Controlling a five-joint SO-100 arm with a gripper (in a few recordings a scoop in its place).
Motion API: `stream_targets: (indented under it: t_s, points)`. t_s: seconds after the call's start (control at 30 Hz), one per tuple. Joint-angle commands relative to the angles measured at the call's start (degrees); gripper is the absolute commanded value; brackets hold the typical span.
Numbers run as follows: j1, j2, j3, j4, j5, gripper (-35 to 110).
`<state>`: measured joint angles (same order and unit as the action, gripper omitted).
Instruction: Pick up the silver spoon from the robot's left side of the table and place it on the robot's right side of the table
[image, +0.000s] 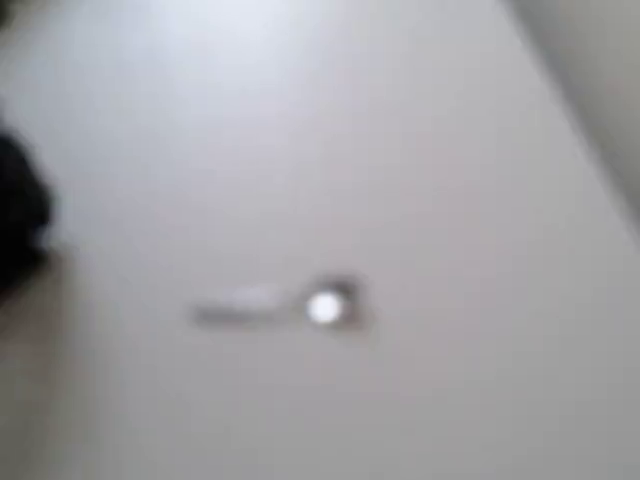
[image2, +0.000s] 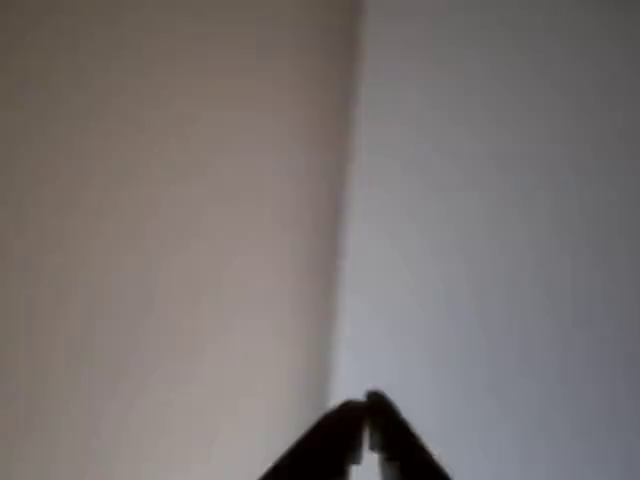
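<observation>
Fingers (image2: 365, 425) seen in the wrist view as two dark tips meeting at a point, pressed together with nothing between them, above a pale surface split by a straight edge. Silver spoon (image: 285, 305) lying flat on the desk (image: 450, 200) in the blurred overhead view, near the middle. Long axis left to right: bright round bowl at the right end, thin handle pointing left. Dark shape at the left edge, too blurred to identify.
</observation>
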<state>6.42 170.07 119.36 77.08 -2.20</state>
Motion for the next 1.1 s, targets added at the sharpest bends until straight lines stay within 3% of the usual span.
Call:
stream_targets:
  t_s: [0.0,0.1,0.3,1.07]
  points:
    - [3.7,18.6,35.9,0.1,-0.3,-2]
    - [5.0,18.6,40.3,3.4,-0.8,-2]
    - [6.6,18.5,49.7,0.4,-1.9,-2]
    - [7.6,18.5,49.6,0.6,-1.4,-2]
